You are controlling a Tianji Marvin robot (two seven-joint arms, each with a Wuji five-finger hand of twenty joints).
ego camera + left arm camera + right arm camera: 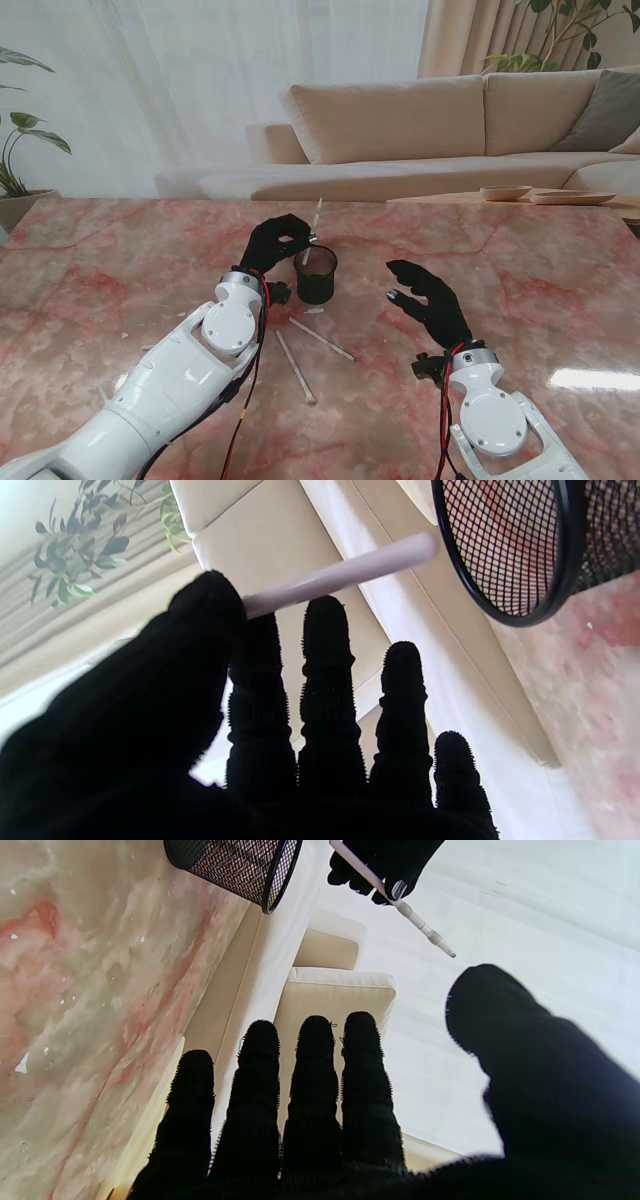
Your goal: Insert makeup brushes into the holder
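A black mesh holder [317, 274] stands upright in the middle of the marble table. My left hand [273, 243] is shut on a pale makeup brush [313, 228] and holds it tilted over the holder's rim, lower end at the mouth. In the left wrist view the brush handle [340, 575] sits pinched between thumb and fingers beside the holder [505, 555]. Two more brushes [318, 338] [294, 365] lie on the table nearer to me. My right hand [432, 302] hovers open to the right of the holder. The right wrist view shows the holder [235, 867] and held brush [395, 900].
The pink marble table [560, 280] stretches wide on both sides. Behind it stands a beige sofa [420, 130], with shallow dishes [505, 192] on a side surface at the far right. A plant [15, 150] is at the far left.
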